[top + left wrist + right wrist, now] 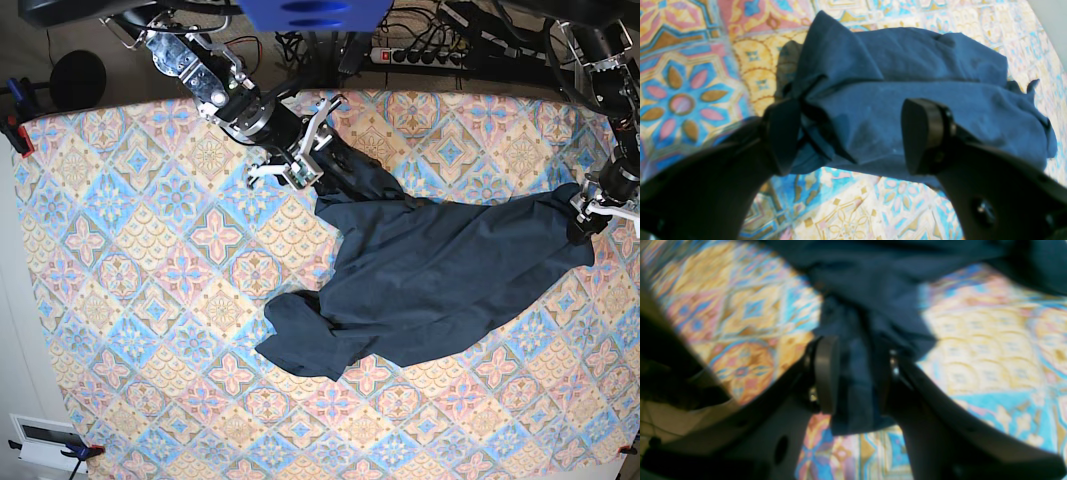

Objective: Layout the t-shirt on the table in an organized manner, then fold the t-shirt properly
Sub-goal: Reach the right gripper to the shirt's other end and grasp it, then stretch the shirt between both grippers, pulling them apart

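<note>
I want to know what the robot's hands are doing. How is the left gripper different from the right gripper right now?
The left gripper has its jaws spread wide, with the t-shirt lying loose between them; the right gripper has a narrower gap with a fold of cloth in it. In the base view, the left gripper sits at the shirt's far right tip, the right gripper at its top corner. Both are black and over the table.

You see the dark blue t-shirt [430, 275] lying wrinkly and stretched across the table [130, 300], with its flowery diamond tiles. One end bunches up near the back edge, and a sleeve curls toward the front
</note>
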You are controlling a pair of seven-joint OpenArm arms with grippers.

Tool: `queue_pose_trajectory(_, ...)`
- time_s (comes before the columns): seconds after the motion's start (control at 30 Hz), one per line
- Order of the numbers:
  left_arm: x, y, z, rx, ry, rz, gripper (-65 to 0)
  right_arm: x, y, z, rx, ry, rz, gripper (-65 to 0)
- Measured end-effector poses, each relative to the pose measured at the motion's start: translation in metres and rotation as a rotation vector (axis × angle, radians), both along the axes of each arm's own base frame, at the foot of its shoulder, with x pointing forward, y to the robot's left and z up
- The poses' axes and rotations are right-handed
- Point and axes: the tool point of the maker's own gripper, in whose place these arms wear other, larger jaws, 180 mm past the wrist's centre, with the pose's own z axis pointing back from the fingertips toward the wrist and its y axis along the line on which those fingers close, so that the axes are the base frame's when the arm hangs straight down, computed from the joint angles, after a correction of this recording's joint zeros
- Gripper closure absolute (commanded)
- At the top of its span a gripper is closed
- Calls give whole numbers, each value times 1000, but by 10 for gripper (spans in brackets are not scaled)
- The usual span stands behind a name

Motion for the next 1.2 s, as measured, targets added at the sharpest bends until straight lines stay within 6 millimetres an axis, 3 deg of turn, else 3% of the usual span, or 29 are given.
queue_pose_trajectory(0.13,-5,1,-4,4,19,2,-465,19,-14,-16,-88,24,-27,-186)
queue_pose_trajectory(0.27,-9,-1,-7,1,26,-4,-465,9,-22,-40,-143,92,-23,-223)
queue_pose_trajectory(0.37,-10,0,-8,2,32,-2,-465,9,-23,-44,-148,100,-26,-263)
queue_pose_trajectory(0.53,-10,0,-8,2,31,-2,-465,9,-31,-61,-182,129,-35,-267)
queue_pose_trajectory(0.63,-11,0,-9,2,34,-2,-465,2,-35,-75,-206,166,-37,-206)
queue_pose_trajectory(0.7,-11,0,-9,2,33,-2,-465,1,-36,-77,-206,172,-37,-96)
queue_pose_trajectory(0.73,-11,0,-9,2,34,-2,-465,1,-36,-77,-205,169,-38,-24)
queue_pose_trajectory(0.77,-11,0,-9,2,33,-2,-465,3,-37,-76,-204,162,-41,0)
queue_pose_trajectory(0.87,-11,0,-9,2,33,-2,-465,7,-37,-67,-195,149,-50,-16)
queue_pose_trajectory(0.97,-11,-1,-9,1,33,-5,-465,27,-44,-30,-120,64,-115,-7)
queue_pose_trajectory(1.03,-11,-1,-9,3,36,-4,-465,41,-63,-6,-89,11,-191,-7)
queue_pose_trajectory(1.1,-11,-1,-9,1,35,-6,-465,53,-95,10,-87,-33,-293,-7)
queue_pose_trajectory(1.2,-11,-2,-9,0,34,-6,-465,54,-147,7,-139,-20,-423,-7)
